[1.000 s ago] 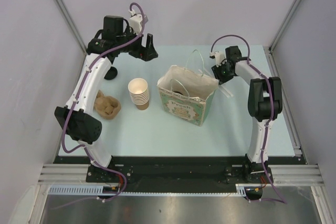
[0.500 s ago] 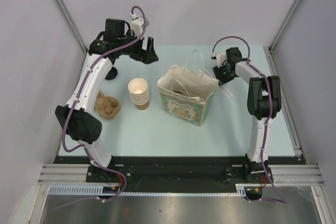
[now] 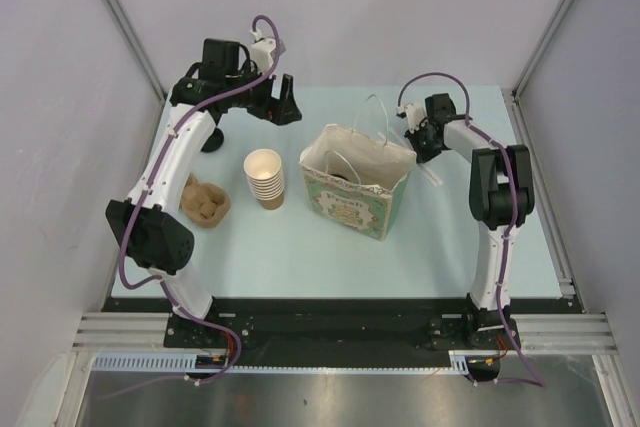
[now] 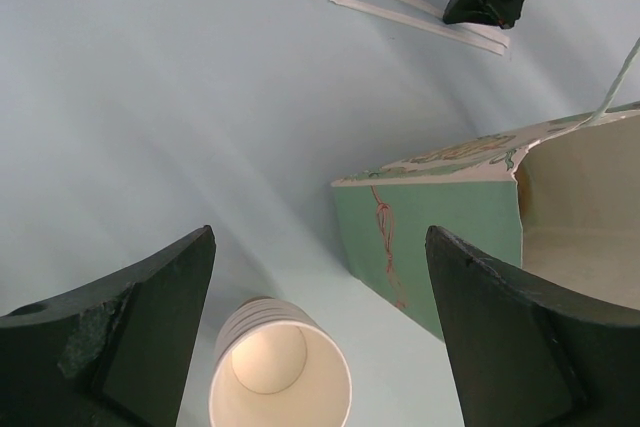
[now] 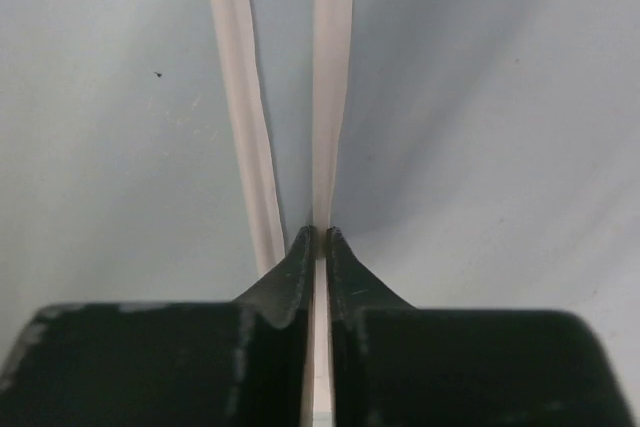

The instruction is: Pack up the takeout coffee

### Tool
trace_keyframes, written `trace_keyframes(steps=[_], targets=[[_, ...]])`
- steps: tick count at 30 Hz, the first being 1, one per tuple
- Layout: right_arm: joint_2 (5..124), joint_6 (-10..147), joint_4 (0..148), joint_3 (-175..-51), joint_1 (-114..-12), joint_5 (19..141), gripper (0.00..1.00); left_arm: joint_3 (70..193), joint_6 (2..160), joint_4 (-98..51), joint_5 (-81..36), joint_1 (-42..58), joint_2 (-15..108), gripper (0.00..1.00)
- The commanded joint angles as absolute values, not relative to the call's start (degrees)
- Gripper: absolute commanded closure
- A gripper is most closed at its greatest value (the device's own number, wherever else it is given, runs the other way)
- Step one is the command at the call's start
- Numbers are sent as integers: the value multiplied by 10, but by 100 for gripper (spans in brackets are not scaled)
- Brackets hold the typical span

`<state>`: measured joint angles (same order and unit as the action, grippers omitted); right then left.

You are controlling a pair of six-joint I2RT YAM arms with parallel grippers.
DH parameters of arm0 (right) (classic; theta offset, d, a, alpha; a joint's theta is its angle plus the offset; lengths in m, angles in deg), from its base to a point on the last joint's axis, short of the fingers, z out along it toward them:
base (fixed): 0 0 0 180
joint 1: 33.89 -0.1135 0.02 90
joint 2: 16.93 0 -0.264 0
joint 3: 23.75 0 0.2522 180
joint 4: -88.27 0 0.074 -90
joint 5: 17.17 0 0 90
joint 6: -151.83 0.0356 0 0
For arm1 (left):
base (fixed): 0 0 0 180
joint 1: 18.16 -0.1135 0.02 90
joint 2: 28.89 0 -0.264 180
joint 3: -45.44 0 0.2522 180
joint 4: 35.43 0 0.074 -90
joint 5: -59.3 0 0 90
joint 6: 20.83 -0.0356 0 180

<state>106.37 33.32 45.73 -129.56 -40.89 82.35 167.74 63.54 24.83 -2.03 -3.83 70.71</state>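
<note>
The lidded takeout coffee does not show clearly. A black round thing (image 3: 212, 138) sits half hidden behind my left arm, and a dark shape (image 3: 341, 178) lies inside the green paper bag (image 3: 352, 195); I cannot tell what either is. My left gripper (image 3: 283, 100) is open and empty, held high over the back of the table; in the left wrist view its jaws (image 4: 320, 242) frame the stack of lidless cups (image 4: 280, 379) and the bag (image 4: 440, 222). My right gripper (image 3: 419, 143) is down on the table behind the bag, shut (image 5: 318, 234) on a white wrapped straw (image 5: 334, 87).
A second wrapped straw (image 5: 238, 87) lies next to the held one. The cup stack (image 3: 265, 178) stands left of the bag. A brown pulp carrier (image 3: 204, 202) lies by my left arm. The bag's thin handles (image 3: 375, 117) stick up.
My left gripper has drifted slightly down. My right gripper has closed at the straws. Nothing else has moved.
</note>
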Motion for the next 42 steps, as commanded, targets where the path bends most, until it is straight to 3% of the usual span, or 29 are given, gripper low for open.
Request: trace_keyframes(steps=[1, 9, 15, 22, 29, 42], targets=[[1044, 340, 443, -1286, -381, 807, 100, 1698, 619, 230, -27, -41, 684, 9], [848, 404, 449, -1312, -278, 954, 100, 1743, 660, 169, -13, -56, 683, 3], [723, 455, 448, -1358, -264, 1105, 100, 1762, 703, 100, 13, -64, 667, 2], [592, 530, 531, -1351, -405, 1124, 100, 1707, 723, 51, 31, -67, 627, 1], [584, 530, 530, -1325, -572, 1078, 100, 1672, 723, 44, 23, -68, 587, 0], [575, 486, 540, -1186, -625, 1088, 100, 1567, 704, 53, 6, -69, 498, 0]])
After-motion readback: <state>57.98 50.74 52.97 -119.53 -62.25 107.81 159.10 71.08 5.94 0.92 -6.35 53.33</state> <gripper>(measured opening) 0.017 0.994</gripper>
